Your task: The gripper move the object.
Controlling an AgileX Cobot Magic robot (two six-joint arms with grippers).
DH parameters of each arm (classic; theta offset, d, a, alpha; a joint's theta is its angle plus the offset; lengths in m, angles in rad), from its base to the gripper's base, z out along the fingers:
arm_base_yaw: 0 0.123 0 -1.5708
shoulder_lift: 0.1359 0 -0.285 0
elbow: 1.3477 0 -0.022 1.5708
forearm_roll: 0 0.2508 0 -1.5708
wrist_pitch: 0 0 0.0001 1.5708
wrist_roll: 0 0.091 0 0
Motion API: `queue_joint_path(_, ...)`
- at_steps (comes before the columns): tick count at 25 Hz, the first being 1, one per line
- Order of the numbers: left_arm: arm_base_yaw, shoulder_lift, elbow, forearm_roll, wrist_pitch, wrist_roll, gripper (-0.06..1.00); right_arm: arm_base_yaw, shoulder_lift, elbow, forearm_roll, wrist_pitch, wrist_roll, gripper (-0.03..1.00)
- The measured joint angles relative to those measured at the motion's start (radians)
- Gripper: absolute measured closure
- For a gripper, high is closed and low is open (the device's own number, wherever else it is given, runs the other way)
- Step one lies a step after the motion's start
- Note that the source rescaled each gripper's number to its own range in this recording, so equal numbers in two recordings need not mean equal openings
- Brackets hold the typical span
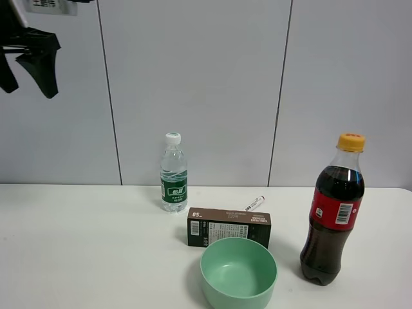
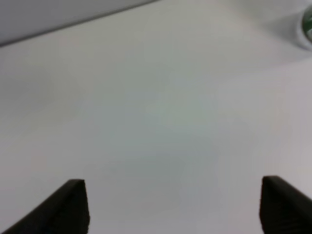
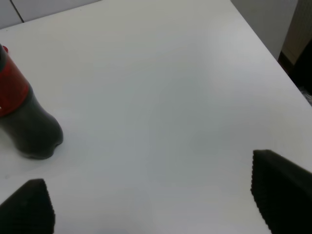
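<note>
The dark brown carton [image 1: 228, 226] marked "05" lies on its long side on the white table [image 1: 77, 244], just behind the green bowl [image 1: 238, 273]. My left gripper [image 1: 26, 80] hangs high at the upper left of the exterior view, far from the carton. In the left wrist view the left gripper [image 2: 173, 207] is open and empty over bare table. My right gripper [image 3: 151, 204] is open and empty above bare table near the cola bottle [image 3: 22, 112]; it is out of the exterior view. The carton shows in neither wrist view.
A small water bottle [image 1: 173, 172] stands behind the carton; its base shows in the left wrist view [image 2: 307, 24]. A white marker [image 1: 255, 203] lies behind the carton. The cola bottle [image 1: 333, 212] stands at the right. The table's edge [image 3: 273, 53] runs near the right gripper.
</note>
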Motion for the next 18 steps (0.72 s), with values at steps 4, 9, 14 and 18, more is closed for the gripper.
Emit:
queue_joint_path(4,0.055,-0.143,0.191,0.0,-0.1,0.001,0.16,0.0,0.0,0.0,0.0,0.0,0.0,-0.03)
queue_joint_path(9,0.123,-0.305,0.386,0.0,-0.144,-0.009,0.16,0.0,0.0,0.0,0.0,0.0,0.0,-0.03)
queue_joint_path(14,0.197,-0.489,0.588,0.0,-0.209,-0.01,0.16,0.0,0.0,0.0,0.0,0.0,0.0,-0.03)
queue_joint_path(18,0.225,-0.624,0.705,0.0,-0.227,-0.012,0.16,0.0,0.0,0.0,0.0,0.0,0.0,-0.03)
